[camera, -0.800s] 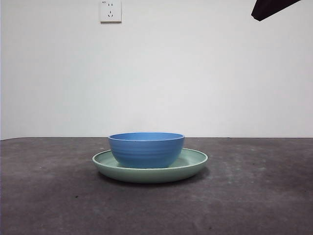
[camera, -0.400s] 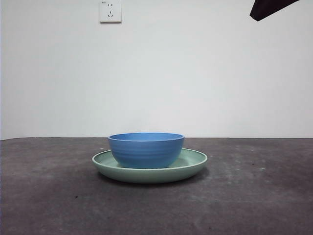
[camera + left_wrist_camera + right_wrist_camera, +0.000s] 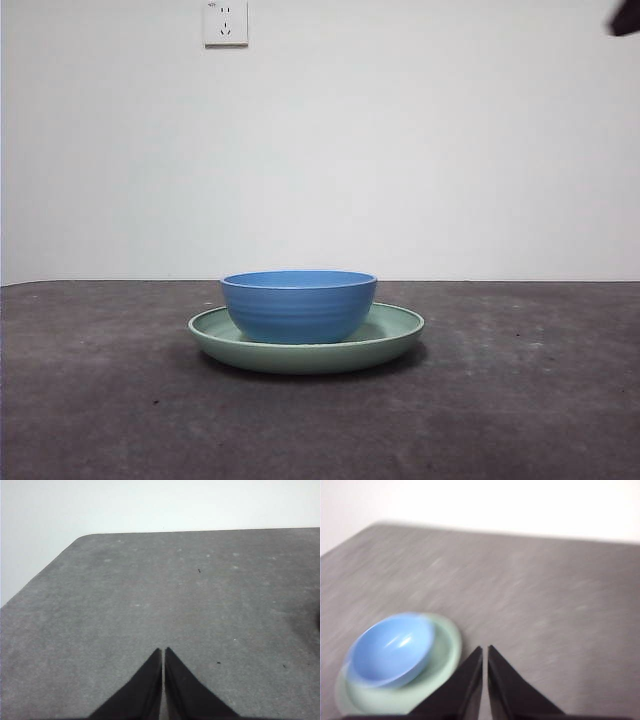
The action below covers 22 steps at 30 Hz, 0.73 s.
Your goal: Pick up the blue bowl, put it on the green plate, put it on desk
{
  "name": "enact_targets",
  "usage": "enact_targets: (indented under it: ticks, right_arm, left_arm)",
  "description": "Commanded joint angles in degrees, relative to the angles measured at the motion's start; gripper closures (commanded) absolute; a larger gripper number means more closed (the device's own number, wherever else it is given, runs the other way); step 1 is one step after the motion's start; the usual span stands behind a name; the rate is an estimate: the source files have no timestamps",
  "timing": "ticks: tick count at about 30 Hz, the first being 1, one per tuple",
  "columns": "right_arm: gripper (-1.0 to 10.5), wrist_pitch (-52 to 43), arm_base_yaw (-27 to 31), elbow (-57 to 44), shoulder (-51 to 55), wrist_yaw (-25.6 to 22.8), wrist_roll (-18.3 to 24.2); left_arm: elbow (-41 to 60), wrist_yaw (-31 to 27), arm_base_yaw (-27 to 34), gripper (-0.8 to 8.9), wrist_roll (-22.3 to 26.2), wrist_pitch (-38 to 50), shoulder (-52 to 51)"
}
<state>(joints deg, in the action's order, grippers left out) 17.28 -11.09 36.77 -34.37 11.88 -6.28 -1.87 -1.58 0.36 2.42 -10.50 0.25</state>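
Round mid-blue ridged bowl (image 3: pixel 299 305) sits upright inside wide pale sage-green plate (image 3: pixel 306 347), plate flat on dark grey-brown speckled desk (image 3: pixel 100 400). Right gripper (image 3: pixel 485 652) clenched, empty, raised beside plate; view blurred. Left gripper (image 3: pixel 163 653) clenched, empty, over bare desk

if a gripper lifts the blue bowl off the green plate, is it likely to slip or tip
The blue bowl looks rigid, so it probably won't flex. Its smooth, glossy inside may make a rim pinch slippery, though the faint outer ridges could help. It sits upright on the green plate with a narrower base, so an off-centre pinch might tilt it.
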Motion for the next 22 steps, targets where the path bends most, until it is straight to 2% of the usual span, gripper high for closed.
enact_targets:
  ticks: [1,9,15,22]
  right_arm:
    - [9.3,-4.7,3.8,-5.3,4.9,-0.2,-0.6]
    - [9.3,-12.0,10.4,-20.0,19.6,-3.7,-0.5]
    - [9.3,-12.2,10.6,-27.9,27.5,-7.7,-0.6]
    - [9.3,-12.1,10.6,-34.4,32.6,-7.6,-1.3]
  left_arm:
    - [1.2,-0.2,0.1,8.04,-0.1,-0.2,-0.1]
    - [1.2,-0.2,0.1,8.04,-0.1,-0.2,-0.1]
    - [1.2,-0.2,0.1,8.04,-0.1,-0.2,-0.1]
    - [1.2,-0.2,0.1,8.04,-0.1,-0.2,-0.1]
